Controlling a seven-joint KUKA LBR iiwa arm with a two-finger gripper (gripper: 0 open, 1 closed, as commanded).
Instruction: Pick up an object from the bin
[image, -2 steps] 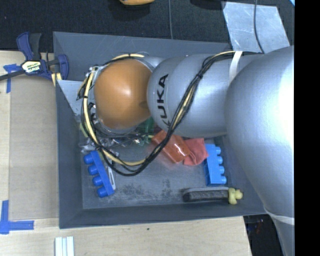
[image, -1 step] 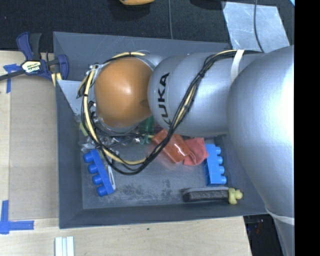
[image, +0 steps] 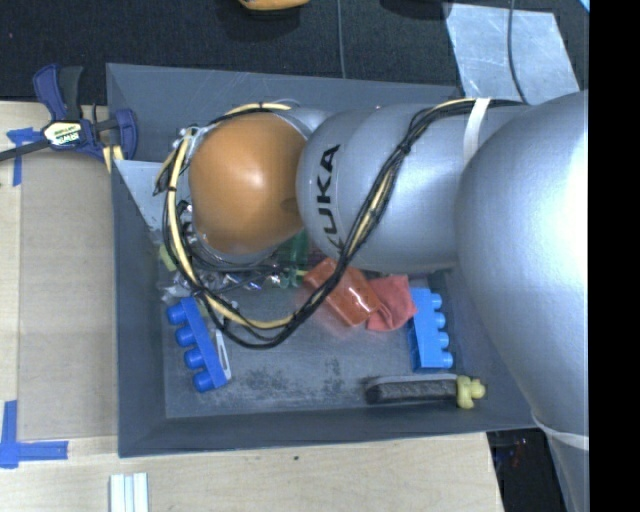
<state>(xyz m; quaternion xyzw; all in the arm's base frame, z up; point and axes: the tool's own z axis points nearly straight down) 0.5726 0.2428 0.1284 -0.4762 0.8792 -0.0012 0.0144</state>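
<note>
Part of my gripper (image: 228, 268) shows as dark metal under the arm's orange cover, low over the left half of the bin. Just below it and to its left lies a long blue studded toy brick (image: 196, 345), slanted along the left wall. A crumpled red-orange piece (image: 366, 301) lies right of the gripper, partly under the arm. A small green thing (image: 294, 254) peeks out between the gripper and the arm.
A second blue studded brick (image: 431, 331) lies at the right, beside the red-orange piece. A dark bar with a yellow end (image: 421, 390) rests along the front wall. The arm covers the back and right of the bin. Bare floor shows at the front middle.
</note>
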